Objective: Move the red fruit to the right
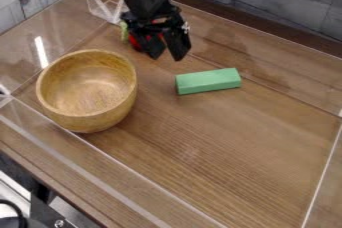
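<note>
Behind the wooden bowl (87,90), the red fruit (135,42) is sitting on the tabletop (214,157), partly hidden by the pincer (163,56). Whether its fingers are gripping anything, I cannot tell. The green block (207,81) is lying nearby. Positioning is still off; the next move calls for moving back left, then guiding the fruit right.

The tool (156,49) partly hides the red fruit (135,43).
</note>
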Available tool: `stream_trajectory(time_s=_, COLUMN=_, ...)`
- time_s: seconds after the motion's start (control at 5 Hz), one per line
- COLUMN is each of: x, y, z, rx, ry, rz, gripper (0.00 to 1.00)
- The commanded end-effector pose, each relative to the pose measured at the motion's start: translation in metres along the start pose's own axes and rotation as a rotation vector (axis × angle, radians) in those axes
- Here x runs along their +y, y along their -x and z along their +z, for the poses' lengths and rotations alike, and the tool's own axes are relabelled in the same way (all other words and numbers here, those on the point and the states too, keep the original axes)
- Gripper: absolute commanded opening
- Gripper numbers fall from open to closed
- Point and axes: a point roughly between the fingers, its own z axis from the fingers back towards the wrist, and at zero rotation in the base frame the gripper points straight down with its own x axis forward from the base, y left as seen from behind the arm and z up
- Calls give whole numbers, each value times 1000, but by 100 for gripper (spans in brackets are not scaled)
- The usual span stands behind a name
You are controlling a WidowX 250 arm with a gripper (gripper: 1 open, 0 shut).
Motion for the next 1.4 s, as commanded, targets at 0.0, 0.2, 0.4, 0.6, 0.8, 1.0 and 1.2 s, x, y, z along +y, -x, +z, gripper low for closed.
stream_trajectory(time_s=0.0, x=-4, y=-11, z=12, rx=-57, ry=-42, rz=11, gripper=0)
stream_trajectory(time_s=0.2, x=-10, y=-18, z=13, rx=-56, ry=-58, rz=16, gripper=100)
stream_trajectory(time_s=0.4, x=-9, y=-26, z=17, rx=-62, ry=-79, rz=26, gripper=100)
stream_trajectory(time_s=0.6, x=-1, y=-22, z=10, rx=-77, ry=-91, rz=29, gripper=100)
stream_trajectory(time_s=0.8, x=6, y=-11, z=4, rx=-80, ry=-100, rz=27, gripper=100)
stream_trajectory(time_s=1.0, x=-1, y=-9, z=2, rx=-94, ry=-138, rz=61, gripper=100)
stream_trajectory(time_s=1.2, x=-7, y=-7, z=0, rx=-102, ry=-173, rz=92, gripper=100)
